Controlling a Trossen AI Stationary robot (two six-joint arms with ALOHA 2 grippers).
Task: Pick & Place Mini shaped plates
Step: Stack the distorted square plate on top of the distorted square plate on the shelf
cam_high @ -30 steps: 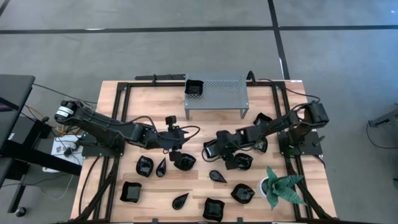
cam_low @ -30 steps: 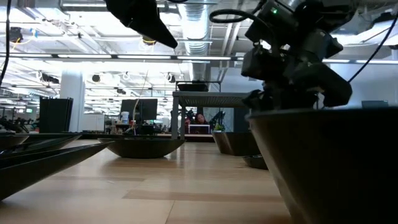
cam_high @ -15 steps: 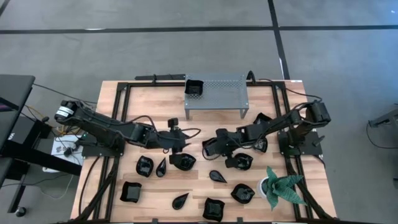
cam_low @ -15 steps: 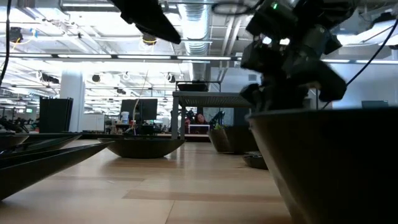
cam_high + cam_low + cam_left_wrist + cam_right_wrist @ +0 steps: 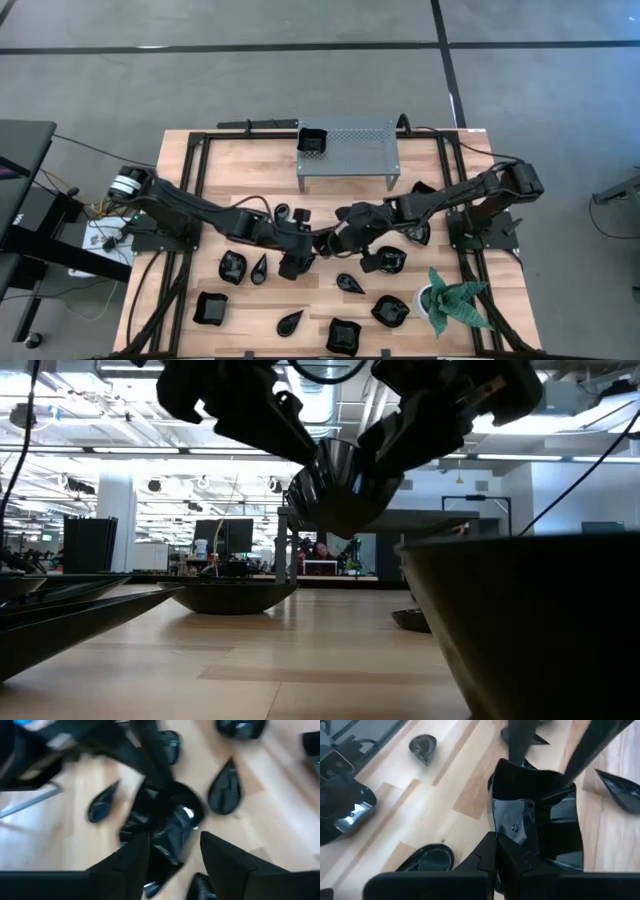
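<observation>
Over the table's middle a glossy black square mini plate [image 5: 340, 495] hangs in the air between both grippers. My right gripper [image 5: 506, 854] is shut on it, reaching in from the right [image 5: 335, 242]. My left gripper [image 5: 172, 857] comes from the left [image 5: 306, 245] and stands open, one finger on either side of the same plate [image 5: 165, 822]. Several other black mini plates lie flat on the wood, among them a teardrop one [image 5: 350, 283] and a round one [image 5: 233, 265]. My right gripper pinches the square plate's rim [image 5: 512, 832] between its two fingers, at the edge nearest the wrist. It comes from the table's right, slanting down. The plate is lifted clear of the table and tilted. My left gripper: I cannot tell whether its open fingers touch the plate.
A grey perforated shelf [image 5: 348, 150] stands at the far middle with one black plate [image 5: 313, 140] on its left end. A green spiky plant [image 5: 455, 300] sits near the right front. One plate [image 5: 530, 630] looms right before the low camera.
My left gripper has moved toward the table's right edge and met my right gripper over the middle. The right gripper has taken hold of the square plate, which now shows low between the two grippers in the low view, clear of the table.
</observation>
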